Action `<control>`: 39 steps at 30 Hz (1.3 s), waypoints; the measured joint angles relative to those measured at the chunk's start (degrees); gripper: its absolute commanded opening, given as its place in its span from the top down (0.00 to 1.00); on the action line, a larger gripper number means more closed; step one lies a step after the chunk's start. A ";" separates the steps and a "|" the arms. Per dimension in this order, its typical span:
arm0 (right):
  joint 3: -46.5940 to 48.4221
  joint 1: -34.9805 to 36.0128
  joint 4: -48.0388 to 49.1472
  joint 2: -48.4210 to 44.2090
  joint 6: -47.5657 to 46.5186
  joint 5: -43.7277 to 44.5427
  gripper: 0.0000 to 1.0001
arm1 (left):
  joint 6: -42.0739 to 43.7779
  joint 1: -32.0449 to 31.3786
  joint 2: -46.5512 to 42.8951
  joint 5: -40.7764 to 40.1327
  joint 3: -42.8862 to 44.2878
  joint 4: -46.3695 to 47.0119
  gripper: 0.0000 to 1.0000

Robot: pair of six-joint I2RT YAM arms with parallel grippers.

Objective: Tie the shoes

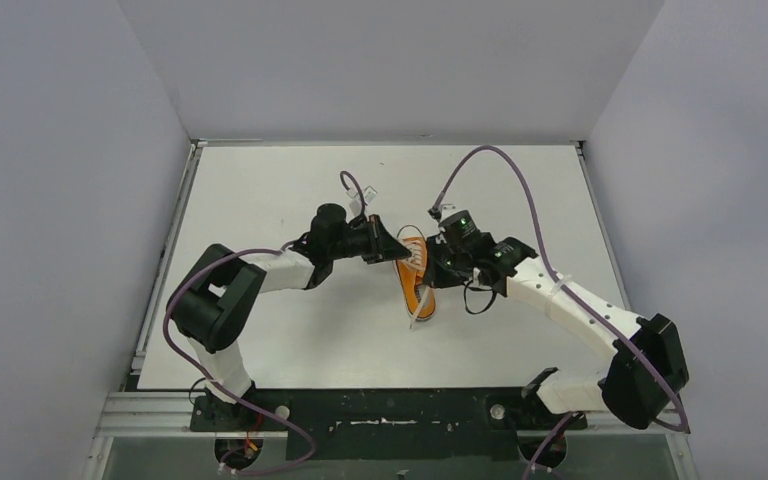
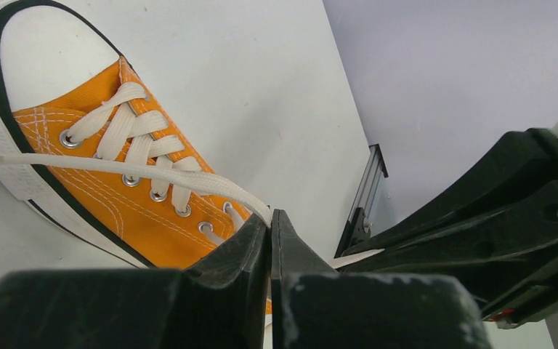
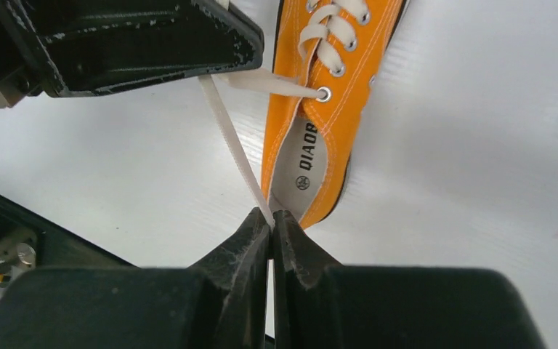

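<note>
The orange sneaker point(image 1: 418, 278) with white sole lies mid-table between both arms. In the left wrist view the sneaker point(image 2: 109, 182) shows its white toe cap and laced eyelets. My left gripper point(image 2: 270, 215) is shut on a white lace point(image 2: 152, 173) that runs left across the shoe. In the right wrist view the sneaker point(image 3: 330, 94) shows its heel opening. My right gripper point(image 3: 271, 214) is starting to open on the other white lace point(image 3: 229, 134), which runs up under the left gripper's black body point(image 3: 123, 40). Both grippers point(image 1: 392, 250) point(image 1: 438, 262) sit right at the shoe.
The white table point(image 1: 290, 190) is boxed in by grey walls on three sides. A metal rail point(image 1: 165, 250) runs along its left edge. Purple cables point(image 1: 520, 180) loop over both arms. A small white mount sits on the left gripper.
</note>
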 measured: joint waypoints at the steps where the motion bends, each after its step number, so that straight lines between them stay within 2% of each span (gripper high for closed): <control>1: 2.27 -0.13 -2.43 0.59 -1.86 0.13 0.95 | -0.02 0.00 -0.07 -0.02 0.00 0.09 1.00; 4: 10.80 -0.96 -8.50 5.03 -8.39 2.34 0.95 | -0.15 0.07 -0.22 -0.09 0.00 0.26 1.00; 7: 16.74 -2.05 -10.58 9.38 -13.40 5.03 0.88 | -0.31 0.17 -0.26 -0.33 0.02 0.59 1.00; 9: 19.37 -3.28 -10.75 12.22 -16.41 5.90 0.87 | -0.33 0.24 -0.28 -0.74 0.04 0.68 1.00; 13: 22.64 -6.78 -10.82 17.42 -20.46 7.23 0.74 | -0.39 1.01 -0.28 -1.68 0.04 0.04 1.00; 14: 22.91 -7.69 -10.34 18.67 -20.87 7.19 0.73 | -0.48 1.07 -0.24 -1.86 0.04 0.02 1.00; 20: 19.67 -15.74 -6.64 23.47 -20.06 -2.58 0.74 | -0.66 1.29 0.96 -2.12 0.63 -0.39 1.00; 24: 19.21 -21.09 -6.93 26.75 -20.46 -8.24 0.59 | -0.79 1.29 2.08 -2.27 2.05 -1.03 1.00; 27: 18.36 -21.92 -6.93 27.08 -22.56 -10.23 0.56 | -0.94 1.31 2.80 -2.49 3.26 -1.90 1.00; 34: 10.86 -20.61 1.75 24.00 -37.42 -12.70 0.54 | -1.11 1.57 3.98 -2.89 5.88 -3.58 1.00; 39: 11.08 -20.79 3.91 24.59 -51.39 -15.17 0.52 | -1.66 1.73 4.72 -2.89 5.97 -3.78 1.00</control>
